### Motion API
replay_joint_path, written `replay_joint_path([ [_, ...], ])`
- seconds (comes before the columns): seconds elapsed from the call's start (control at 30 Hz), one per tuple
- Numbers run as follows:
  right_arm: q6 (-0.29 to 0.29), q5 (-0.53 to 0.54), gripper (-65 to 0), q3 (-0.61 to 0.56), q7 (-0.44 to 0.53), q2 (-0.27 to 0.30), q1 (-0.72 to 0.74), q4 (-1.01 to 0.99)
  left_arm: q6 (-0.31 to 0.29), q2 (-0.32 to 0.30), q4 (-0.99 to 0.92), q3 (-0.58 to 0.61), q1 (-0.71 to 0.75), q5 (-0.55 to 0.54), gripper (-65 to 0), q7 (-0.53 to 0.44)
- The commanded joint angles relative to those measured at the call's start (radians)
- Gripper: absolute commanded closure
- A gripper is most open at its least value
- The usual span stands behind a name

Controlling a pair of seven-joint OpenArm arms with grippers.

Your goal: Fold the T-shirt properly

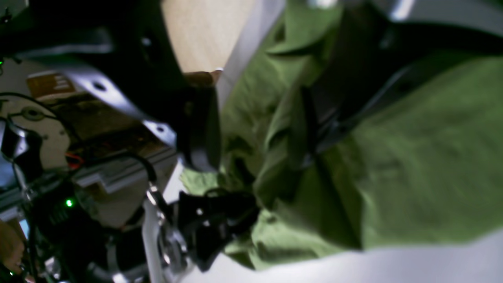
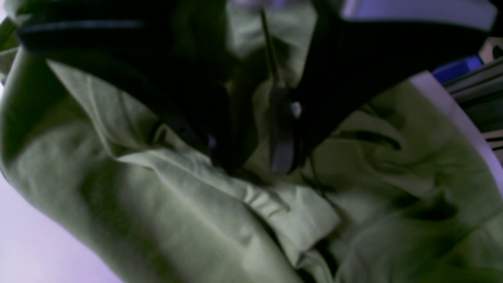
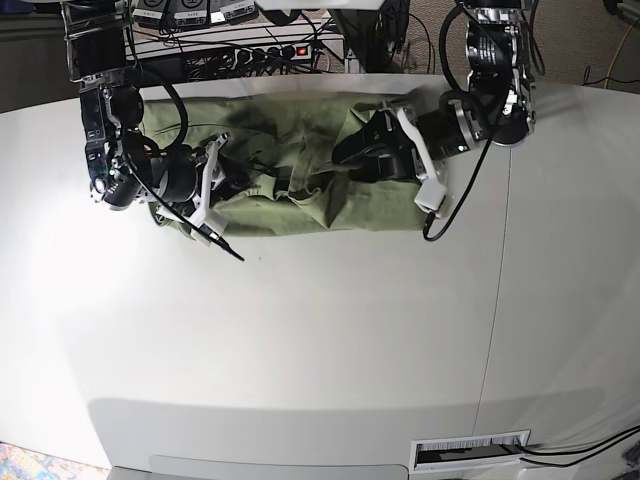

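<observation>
A wide white table (image 3: 330,330) fills most of the room, and a green T-shirt (image 3: 300,195) lies in a long, rumpled band along its far side, near the far edge. Both robot arms reach out over the shirt, one at each end. The left gripper (image 3: 352,152) hovers over the cloth at one end; in its own wrist view the jaws stand apart, with one finger (image 1: 318,118) in front of a raised fold and the other out over the table's edge, and no cloth visibly pinched between them, so it looks released. The right gripper (image 3: 222,160) is held above the cloth at the opposite end, where the fabric is most bunched. Its wrist view shows dark fingers (image 2: 281,129) partly spread in front of the creases, with a hemmed edge just below them; whether they actually clamp cloth I cannot tell. Beyond both grippers, toward the far edge, a strip of cables and a power bar (image 3: 270,50) crowds close behind the shirt. On the near side of the grippers the shirt's long hem runs fairly straight, and past it the tabletop stretches out broad and bare.
</observation>
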Motion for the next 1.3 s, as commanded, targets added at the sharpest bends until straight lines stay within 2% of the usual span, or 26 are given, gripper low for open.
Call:
replay_joint_path([
  [0.0, 0.001, 0.014, -17.0, 0.005, 0.018, 0.014, 0.017, 0.014, -0.009, -0.005, 0.016, -0.003, -0.016, -0.029, -29.7, -0.008],
  [0.1, 0.001, 0.014, -17.0, 0.005, 0.018, 0.014, 0.017, 0.014, -0.009, -0.027, 0.02, -0.003, -0.026, -0.03, -26.7, 0.026],
  [0.17, 0.001, 0.014, -17.0, 0.005, 0.018, 0.014, 0.017, 0.014, -0.009, -0.047, 0.021, -0.003, -0.026, -0.029, -18.8, 0.042],
  [0.27, 0.001, 0.014, -17.0, 0.005, 0.023, 0.014, 0.017, 0.014, -0.009, -0.081, 0.022, -0.003, -0.024, 0.01, -1.3, 0.062],
  [0.3, 0.001, 0.014, -17.0, 0.005, 0.025, 0.014, 0.017, 0.014, -0.009, -0.087, 0.022, -0.003, -0.022, 0.039, 0.0, 0.061],
  [0.53, 0.001, 0.014, -17.0, 0.005, 0.039, 0.014, 0.017, 0.014, -0.009, -0.089, 0.022, -0.001, -0.011, 0.073, 0.0, 0.006],
  [0.63, 0.001, 0.014, -17.0, 0.005, 0.026, 0.014, 0.019, 0.015, -0.009, -0.089, 0.028, -0.001, -0.027, 0.123, 0.0, 0.005],
  [0.77, 0.001, 0.073, -17.0, 0.032, -0.004, 0.014, 0.019, 0.029, -0.009, -0.089, 0.04, -0.001, -0.047, 0.182, 0.0, 0.004],
  [1.0, 0.001, 0.234, -17.0, 0.212, -0.178, 0.015, 0.012, 0.108, 0.005, -0.089, 0.031, 0.0, -0.051, 0.386, 0.0, -0.05],
  [1.13, 0.001, 0.314, -17.0, 0.335, -0.189, 0.035, -0.023, 0.108, 0.019, -0.089, 0.002, 0.001, -0.051, 0.46, 0.0, -0.075],
  [1.27, 0.001, 0.313, -17.0, 0.431, -0.196, 0.084, -0.074, 0.108, 0.02, -0.089, 0.0, 0.027, -0.051, 0.513, 0.0, -0.082],
])
